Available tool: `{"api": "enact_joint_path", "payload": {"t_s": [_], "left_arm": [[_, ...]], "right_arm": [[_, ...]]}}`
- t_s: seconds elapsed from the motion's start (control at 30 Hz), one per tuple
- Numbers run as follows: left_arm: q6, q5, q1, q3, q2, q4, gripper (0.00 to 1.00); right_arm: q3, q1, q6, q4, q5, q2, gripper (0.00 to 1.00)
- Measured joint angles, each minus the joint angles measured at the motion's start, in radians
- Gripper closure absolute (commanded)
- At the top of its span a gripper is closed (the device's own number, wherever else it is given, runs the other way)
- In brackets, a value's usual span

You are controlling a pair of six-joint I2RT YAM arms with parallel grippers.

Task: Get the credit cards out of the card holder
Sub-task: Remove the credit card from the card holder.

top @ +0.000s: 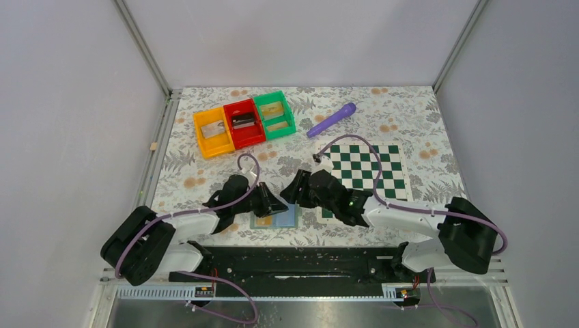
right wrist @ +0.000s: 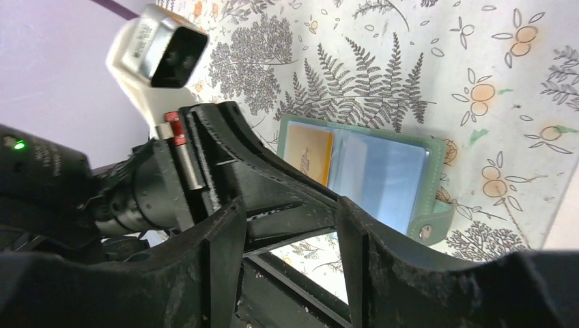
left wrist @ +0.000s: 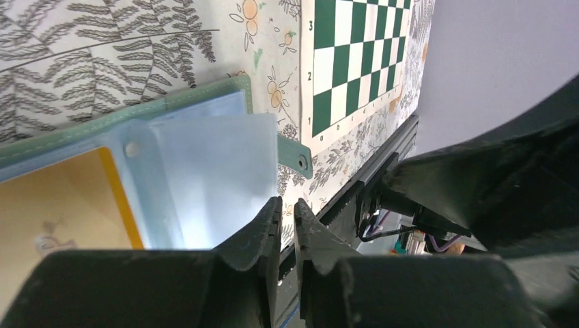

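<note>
The right wrist view shows the right gripper (right wrist: 290, 208) apart near the card holder (right wrist: 382, 178). The left wrist view shows the left gripper (left wrist: 287, 208) nearly together at its edge, grip unclear.

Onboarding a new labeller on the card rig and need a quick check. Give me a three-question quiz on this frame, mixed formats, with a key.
1. True or false: the card holder lies spread open on the table.
2. What colour is the credit card showing in the holder? A) yellow-gold B) red C) purple
3. Which gripper has its fingers wide apart with nothing between them: the left gripper or the right gripper?
Key: 1 true; 2 A; 3 the right gripper.
</note>
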Motion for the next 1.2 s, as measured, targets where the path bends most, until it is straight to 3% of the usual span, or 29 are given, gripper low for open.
{"api": "enact_joint_path", "payload": {"t_s": [0.3, 0.7, 0.87, 1.2], "left_arm": [[0.044, -0.035, 0.001, 0.115, -0.003, -0.172, 0.86], [0.124, -0.153, 0.211, 0.132, -0.255, -0.502, 0.86], [0.137, -0.158, 0.224, 0.093, -0.241, -0.557, 0.94], [0.183, -0.201, 0.229, 0.090, -0.171, -0.615, 0.96]], "right_arm": [[0.000, 0.016, -0.042, -0.048, 0.019, -0.053, 0.57], [0.108, 0.035, -0.037, -0.002, -0.113, 0.197, 0.58], [0.151, 0.035, -0.030, 0.019, -0.154, 0.293, 0.58], [0.168, 0.018, -0.013, 0.058, -0.209, 0.410, 0.58]]}}
